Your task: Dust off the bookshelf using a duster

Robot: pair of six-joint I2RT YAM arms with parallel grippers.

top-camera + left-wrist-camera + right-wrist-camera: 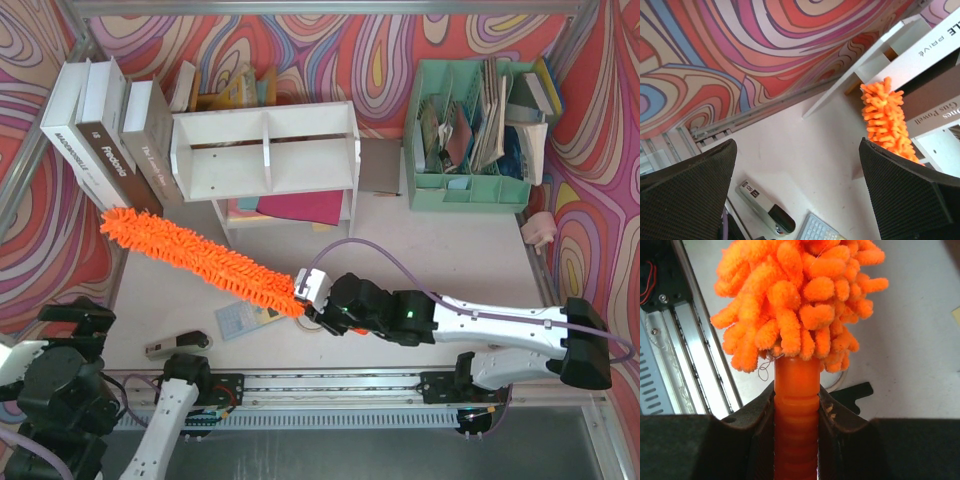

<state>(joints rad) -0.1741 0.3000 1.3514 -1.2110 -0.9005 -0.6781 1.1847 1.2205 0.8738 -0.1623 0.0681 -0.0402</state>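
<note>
where right gripper point(306, 298) pinches handle point(796, 385), duster point(195, 252) long, fluffy, bright orange.

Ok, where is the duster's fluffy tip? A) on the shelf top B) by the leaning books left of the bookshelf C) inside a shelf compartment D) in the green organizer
B: the duster, its handle in the right gripper, reaches up-left to the books beside the bookshelf.
</note>
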